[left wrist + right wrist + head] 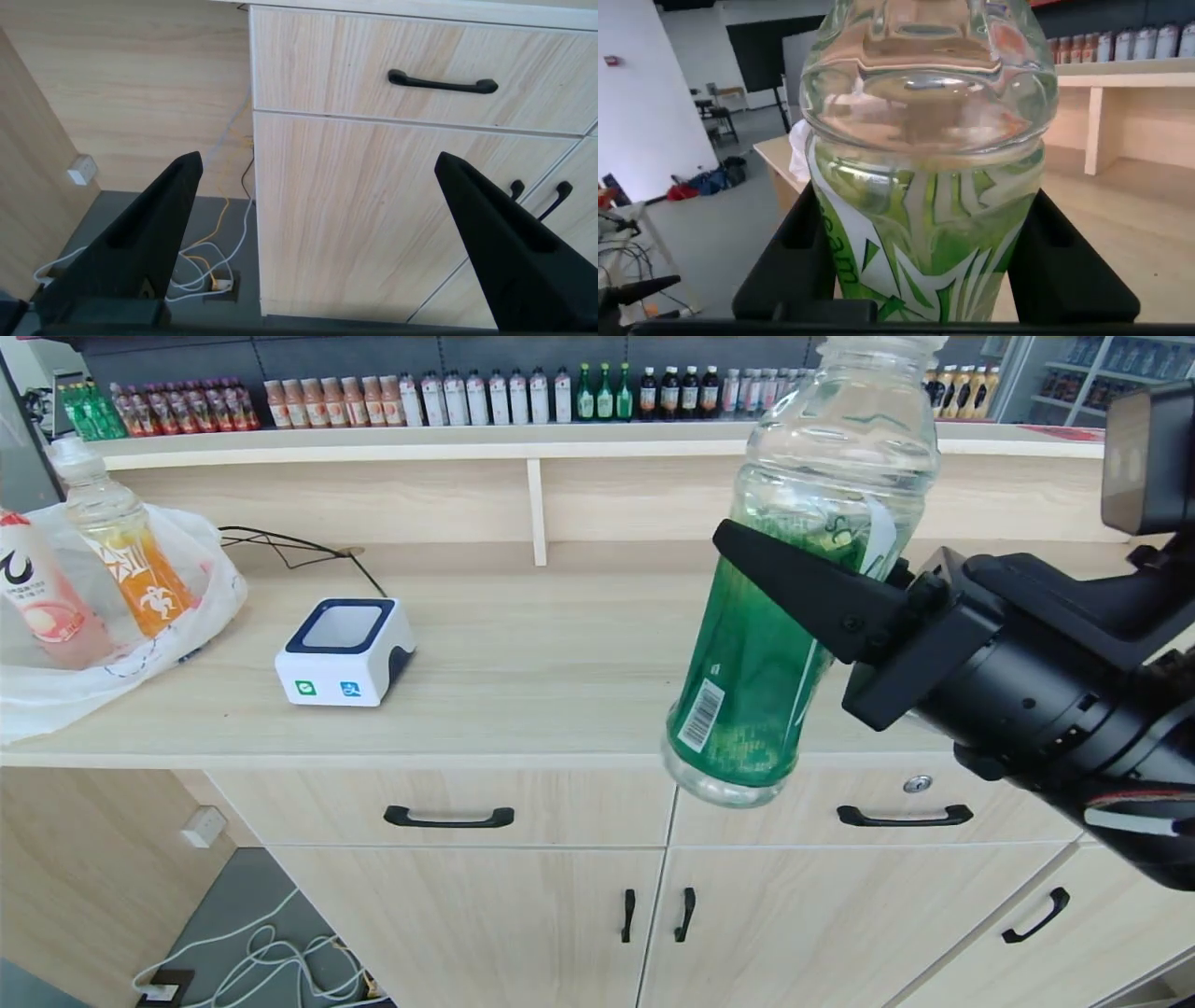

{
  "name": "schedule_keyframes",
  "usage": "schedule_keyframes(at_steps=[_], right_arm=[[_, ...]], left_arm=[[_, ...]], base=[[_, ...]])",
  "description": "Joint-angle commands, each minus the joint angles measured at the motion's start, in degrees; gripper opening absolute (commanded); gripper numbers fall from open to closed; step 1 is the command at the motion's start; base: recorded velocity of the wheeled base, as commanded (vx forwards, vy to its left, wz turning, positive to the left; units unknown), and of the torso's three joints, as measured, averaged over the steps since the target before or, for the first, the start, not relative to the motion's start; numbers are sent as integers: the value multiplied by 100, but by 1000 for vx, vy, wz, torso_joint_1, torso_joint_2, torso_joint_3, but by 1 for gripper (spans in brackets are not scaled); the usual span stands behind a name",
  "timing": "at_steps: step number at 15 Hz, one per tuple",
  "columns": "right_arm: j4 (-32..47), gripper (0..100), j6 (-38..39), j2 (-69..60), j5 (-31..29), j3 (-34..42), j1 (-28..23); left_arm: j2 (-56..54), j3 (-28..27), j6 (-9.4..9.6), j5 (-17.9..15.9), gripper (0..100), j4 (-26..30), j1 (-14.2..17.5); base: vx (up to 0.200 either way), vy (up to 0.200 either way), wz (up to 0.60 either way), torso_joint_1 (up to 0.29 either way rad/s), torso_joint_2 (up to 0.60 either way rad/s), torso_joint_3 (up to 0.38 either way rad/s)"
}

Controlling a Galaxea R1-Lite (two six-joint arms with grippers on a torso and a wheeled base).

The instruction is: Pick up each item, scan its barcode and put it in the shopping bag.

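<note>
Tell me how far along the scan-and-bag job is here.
Done: a pink-labelled bottle and an orange-labelled bottle already sit in the shopping bag. In hand: the right gripper is shut on a green-labelled bottle, held up to the right of the scanner, not over it. Left: scanning that bottle and bagging it. The left gripper is open, low beside the cabinet.

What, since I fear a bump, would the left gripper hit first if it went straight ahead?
Probably the cabinet door below the drawer: the open left gripper points at that wooden front, with nothing visible between. How far off it is cannot be told.
</note>
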Motion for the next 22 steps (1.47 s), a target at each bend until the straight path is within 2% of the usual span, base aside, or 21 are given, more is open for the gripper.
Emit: schedule_keyframes(at_steps=[1,2,5,8,11,15,22], right_arm=[[152,0,-464,-313,-84,42,-46],[161,0,-825,-322,-295,95,-72],[90,0,-798,-199,-1324,341,-143],[-68,0,-807,-339,-1701,569,-424],[-94,0,-807,-779,-1710,1334,-521],[-156,0,-772,-682,-1701,965,-652],[-217,0,-772,-295,-1675,780,-661]], left_arm=[[-2,0,2,1,100,0,-1],[-2,0,2,1,100,0,-1],[-2,0,2,1,100,0,-1],[-2,0,2,1,100,0,-1],[-2,0,11,1,100,0,-1],[-2,0,2,1,100,0,-1],[-2,0,-24,1,100,0,-1]], base=[[0,0,0,0,0,0],[0,0,0,0,0,0],[0,0,0,0,0,0],[0,0,0,0,0,0],[0,0,0,0,0,0],[0,150,0,-1,2,5],[0,200,0,4,3,0]])
